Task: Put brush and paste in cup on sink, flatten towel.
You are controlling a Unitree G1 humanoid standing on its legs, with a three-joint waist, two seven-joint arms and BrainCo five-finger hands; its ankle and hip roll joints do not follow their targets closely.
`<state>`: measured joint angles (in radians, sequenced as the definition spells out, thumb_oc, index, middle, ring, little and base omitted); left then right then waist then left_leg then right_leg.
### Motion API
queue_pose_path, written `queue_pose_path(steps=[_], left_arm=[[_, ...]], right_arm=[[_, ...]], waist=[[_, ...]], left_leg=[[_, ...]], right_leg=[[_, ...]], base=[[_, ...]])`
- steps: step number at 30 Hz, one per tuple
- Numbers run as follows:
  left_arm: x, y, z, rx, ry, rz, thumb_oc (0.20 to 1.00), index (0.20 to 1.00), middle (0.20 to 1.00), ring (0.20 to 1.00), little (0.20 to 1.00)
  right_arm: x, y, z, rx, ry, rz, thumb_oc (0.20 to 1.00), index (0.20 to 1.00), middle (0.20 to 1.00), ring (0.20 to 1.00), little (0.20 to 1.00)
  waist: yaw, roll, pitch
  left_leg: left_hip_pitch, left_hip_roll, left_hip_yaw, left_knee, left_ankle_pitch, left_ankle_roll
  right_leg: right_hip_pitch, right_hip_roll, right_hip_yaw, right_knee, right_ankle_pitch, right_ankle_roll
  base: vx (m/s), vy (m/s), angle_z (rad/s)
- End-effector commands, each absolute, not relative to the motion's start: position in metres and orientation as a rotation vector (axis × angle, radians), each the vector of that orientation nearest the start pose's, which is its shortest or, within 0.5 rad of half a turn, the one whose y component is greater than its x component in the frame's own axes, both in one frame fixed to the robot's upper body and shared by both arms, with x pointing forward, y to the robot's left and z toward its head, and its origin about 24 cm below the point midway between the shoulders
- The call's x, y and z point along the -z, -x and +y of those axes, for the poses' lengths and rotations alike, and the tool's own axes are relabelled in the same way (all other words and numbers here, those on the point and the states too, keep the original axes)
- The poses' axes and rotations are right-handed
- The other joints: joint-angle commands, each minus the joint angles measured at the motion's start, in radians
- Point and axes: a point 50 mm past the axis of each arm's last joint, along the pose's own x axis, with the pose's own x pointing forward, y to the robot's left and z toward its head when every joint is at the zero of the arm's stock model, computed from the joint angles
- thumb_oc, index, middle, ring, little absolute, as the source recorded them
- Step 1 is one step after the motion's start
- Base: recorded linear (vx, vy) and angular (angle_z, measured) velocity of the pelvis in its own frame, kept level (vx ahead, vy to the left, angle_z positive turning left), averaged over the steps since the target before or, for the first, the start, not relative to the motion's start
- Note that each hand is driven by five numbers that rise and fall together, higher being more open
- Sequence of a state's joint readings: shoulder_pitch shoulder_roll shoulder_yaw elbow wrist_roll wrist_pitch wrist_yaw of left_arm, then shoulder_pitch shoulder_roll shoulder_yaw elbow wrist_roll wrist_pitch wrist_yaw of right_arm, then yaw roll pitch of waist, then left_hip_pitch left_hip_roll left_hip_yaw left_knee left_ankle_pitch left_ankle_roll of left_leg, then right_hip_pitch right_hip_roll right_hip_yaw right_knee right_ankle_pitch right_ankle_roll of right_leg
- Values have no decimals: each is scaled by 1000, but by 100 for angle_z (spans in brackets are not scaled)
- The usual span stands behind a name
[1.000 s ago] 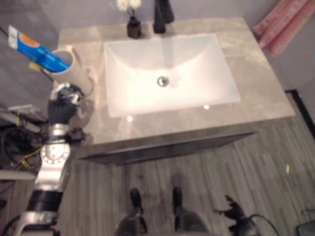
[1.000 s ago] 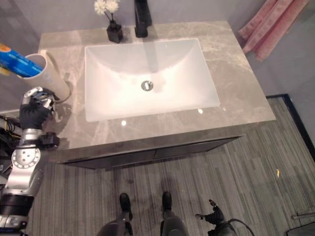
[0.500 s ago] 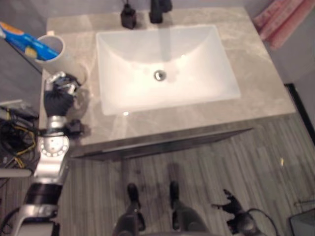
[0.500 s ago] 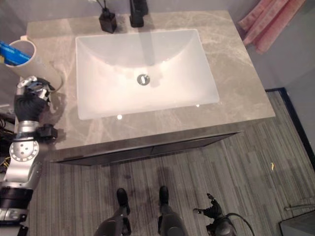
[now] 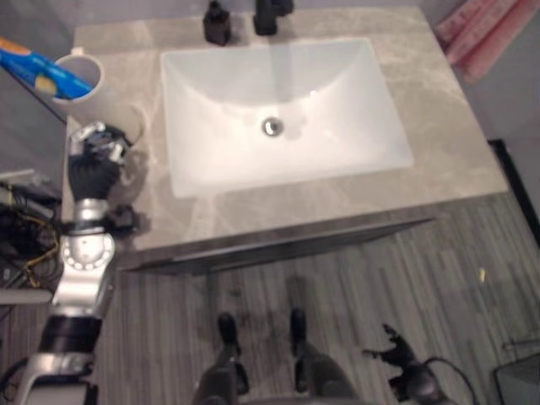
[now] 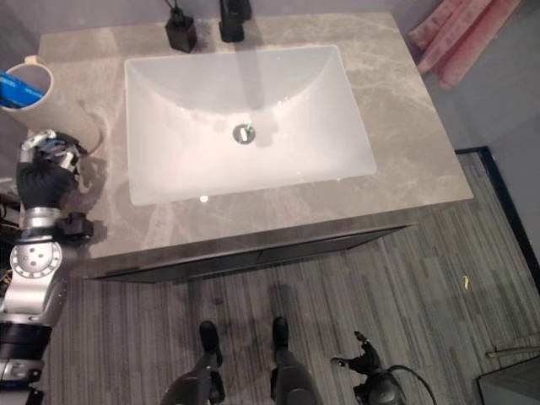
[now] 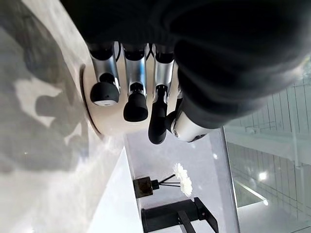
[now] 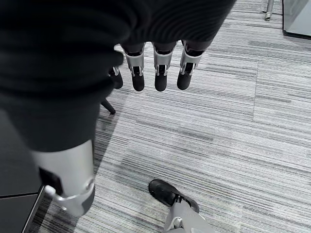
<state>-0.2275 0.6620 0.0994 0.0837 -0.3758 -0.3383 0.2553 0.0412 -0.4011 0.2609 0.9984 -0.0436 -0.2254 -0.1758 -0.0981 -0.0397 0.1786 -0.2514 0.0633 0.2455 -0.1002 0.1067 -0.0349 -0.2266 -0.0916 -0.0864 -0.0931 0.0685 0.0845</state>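
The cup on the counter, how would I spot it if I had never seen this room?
Start at the white rectangular sink basin set in the grey marbled stone counter. On the counter's far left corner stands a cream cylindrical cup, just beyond the left robot hand. A blue and orange toothpaste tube sticks out of it.

Silver arm, dark ribbed left hand (image 5: 89,173)

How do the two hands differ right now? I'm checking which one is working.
The left hand is raised at the countertop, beside the cup; the right hand hangs low over the floor. Left fingers curl loosely; right fingers hang straight. Both hold nothing.
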Motion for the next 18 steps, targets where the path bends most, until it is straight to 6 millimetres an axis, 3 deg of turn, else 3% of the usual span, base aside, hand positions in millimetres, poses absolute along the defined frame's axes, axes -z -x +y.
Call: queue_pose_path(steps=[1, 18], left_arm=[[-204, -266, 295, -326, -259, -698, 200, 200, 200, 200, 200], [-212, -273, 294, -329, -262, -716, 200, 200, 200, 200, 200]], right_arm=[[117, -139, -273, 26, 645, 781, 1000, 1000, 1000, 1000, 1000], [116, -141, -272, 14, 653, 772, 1000, 1000, 1000, 1000, 1000]], waist=[[14, -20, -18], [11, -25, -7]], left_leg=[[48, 33, -93, 13, -107, -3], [31, 32, -94, 13, -104, -3]], right_leg=[[6, -49, -33, 6, -4, 40], [-11, -47, -31, 6, 0, 41]], base=[[0, 0, 0], [0, 0, 0]])
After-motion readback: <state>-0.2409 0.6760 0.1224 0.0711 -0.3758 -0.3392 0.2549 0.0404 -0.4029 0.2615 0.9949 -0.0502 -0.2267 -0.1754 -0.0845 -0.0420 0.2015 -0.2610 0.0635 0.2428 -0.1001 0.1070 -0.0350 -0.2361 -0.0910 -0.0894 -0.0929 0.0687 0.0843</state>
